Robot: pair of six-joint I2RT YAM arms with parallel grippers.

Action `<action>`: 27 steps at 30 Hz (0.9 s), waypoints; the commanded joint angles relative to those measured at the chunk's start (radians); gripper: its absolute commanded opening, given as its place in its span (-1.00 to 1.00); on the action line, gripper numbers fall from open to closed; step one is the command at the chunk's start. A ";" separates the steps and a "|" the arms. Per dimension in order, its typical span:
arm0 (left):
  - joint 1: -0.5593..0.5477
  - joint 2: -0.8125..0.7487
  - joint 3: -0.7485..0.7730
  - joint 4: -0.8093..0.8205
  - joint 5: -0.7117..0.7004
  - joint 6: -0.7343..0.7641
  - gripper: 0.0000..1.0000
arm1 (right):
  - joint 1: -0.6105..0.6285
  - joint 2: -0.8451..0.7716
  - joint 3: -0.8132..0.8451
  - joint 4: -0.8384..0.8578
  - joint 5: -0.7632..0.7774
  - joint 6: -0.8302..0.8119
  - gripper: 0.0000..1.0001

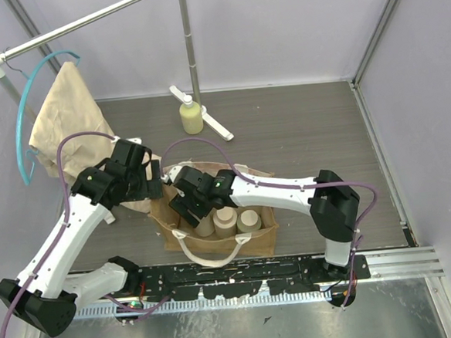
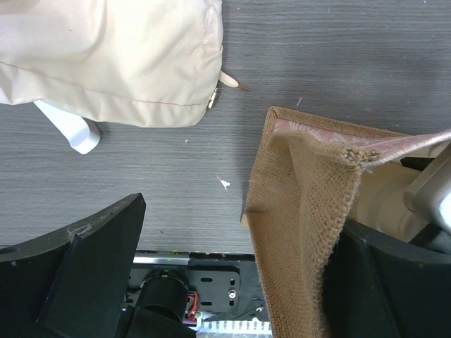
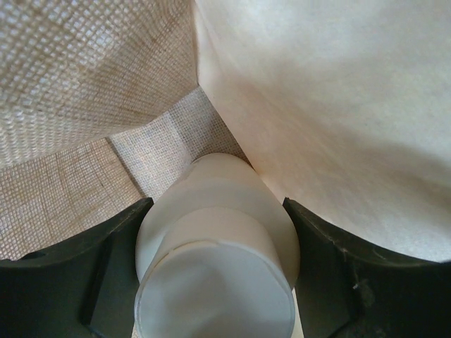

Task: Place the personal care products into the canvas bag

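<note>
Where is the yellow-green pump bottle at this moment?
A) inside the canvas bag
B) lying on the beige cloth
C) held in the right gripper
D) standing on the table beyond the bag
D: the pump bottle stands upright on the table, apart from the canvas bag.

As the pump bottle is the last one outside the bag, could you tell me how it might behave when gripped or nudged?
The pump bottle stands upright with a narrow pump on top, so a nudge up high would probably tip it. Its rounded body suggests it could roll once down. The plastic looks smooth, so a grip might slip.
</note>
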 commanded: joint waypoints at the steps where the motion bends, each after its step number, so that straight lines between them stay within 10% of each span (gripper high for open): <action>1: 0.000 -0.014 -0.021 -0.045 -0.040 0.006 0.96 | 0.000 0.057 0.051 -0.022 0.046 -0.022 -0.90; 7: 0.000 -0.012 -0.022 -0.037 -0.041 0.010 0.96 | 0.000 0.039 0.102 -0.058 0.066 -0.022 0.08; 17: 0.000 -0.008 -0.011 -0.024 -0.037 0.002 0.96 | -0.001 -0.068 0.195 -0.110 0.141 -0.027 0.94; 27: 0.000 0.003 -0.009 -0.019 -0.038 -0.019 0.96 | -0.041 -0.180 0.284 -0.104 0.101 -0.055 1.00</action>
